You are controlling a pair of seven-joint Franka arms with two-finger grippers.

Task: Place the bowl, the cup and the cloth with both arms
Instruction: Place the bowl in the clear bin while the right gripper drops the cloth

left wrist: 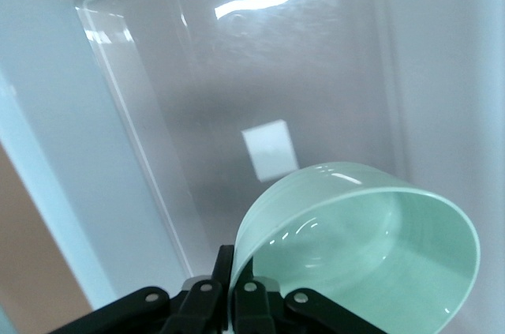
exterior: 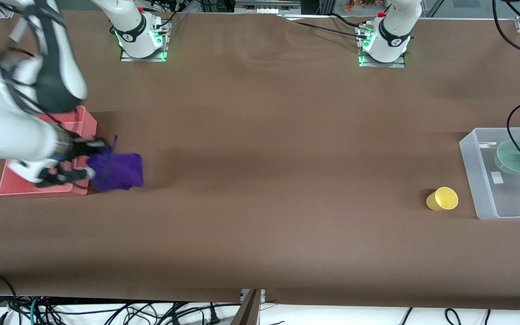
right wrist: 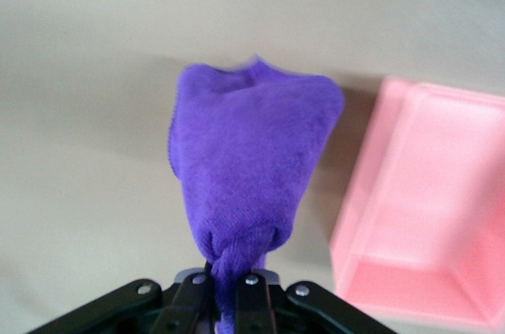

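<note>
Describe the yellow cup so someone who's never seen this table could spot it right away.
Go to the left arm's end of the table, where a clear plastic bin sits with the left gripper holding the bowl over it. The cup stands upright just beside that bin, toward the table's middle. It is the only yellow thing, standing alone on the brown surface.

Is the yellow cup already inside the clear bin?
No, the cup stands upright on the table beside the clear bin.
</note>
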